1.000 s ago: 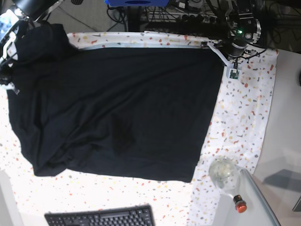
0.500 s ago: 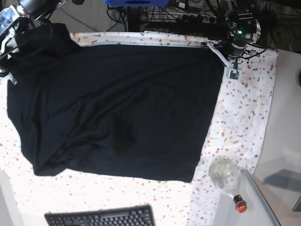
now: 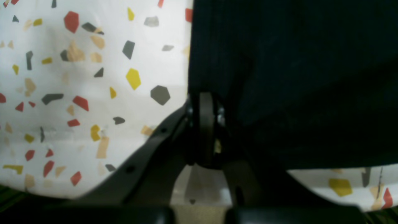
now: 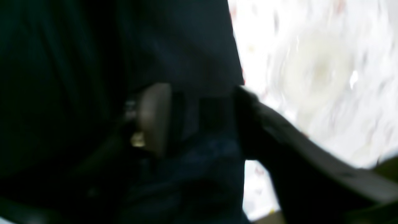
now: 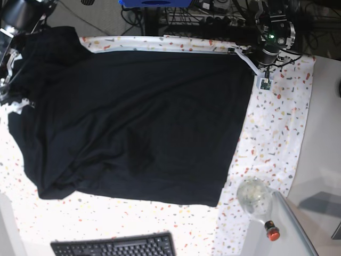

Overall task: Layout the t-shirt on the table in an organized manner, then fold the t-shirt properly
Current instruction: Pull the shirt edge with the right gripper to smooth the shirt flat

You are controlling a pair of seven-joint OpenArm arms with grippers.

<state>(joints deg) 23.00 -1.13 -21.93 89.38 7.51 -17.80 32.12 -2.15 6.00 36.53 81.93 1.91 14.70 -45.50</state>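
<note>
The black t-shirt (image 5: 133, 122) lies spread across the speckled white table (image 5: 277, 133), with its upper left part bunched by my right arm. My left gripper (image 5: 240, 52) is at the shirt's far right corner. In the left wrist view, the left gripper (image 3: 205, 124) is shut on the t-shirt (image 3: 295, 77) at its edge. My right gripper (image 5: 13, 95) is at the shirt's left side. The blurred right wrist view shows the right gripper (image 4: 199, 121) with its jaws apart and dark t-shirt (image 4: 93, 46) cloth between the fingers (image 4: 154, 118).
A black keyboard (image 5: 114, 246) lies at the near edge. A clear glass dome (image 5: 254, 196) and a small red-capped object (image 5: 272, 232) sit at the near right. Cables and equipment (image 5: 213, 16) line the far side. A grey surface (image 5: 325, 133) lies to the right.
My right gripper has gone from shut to jaws apart and shifted slightly down along the shirt's left edge. The left gripper and the far right corner have not moved.
</note>
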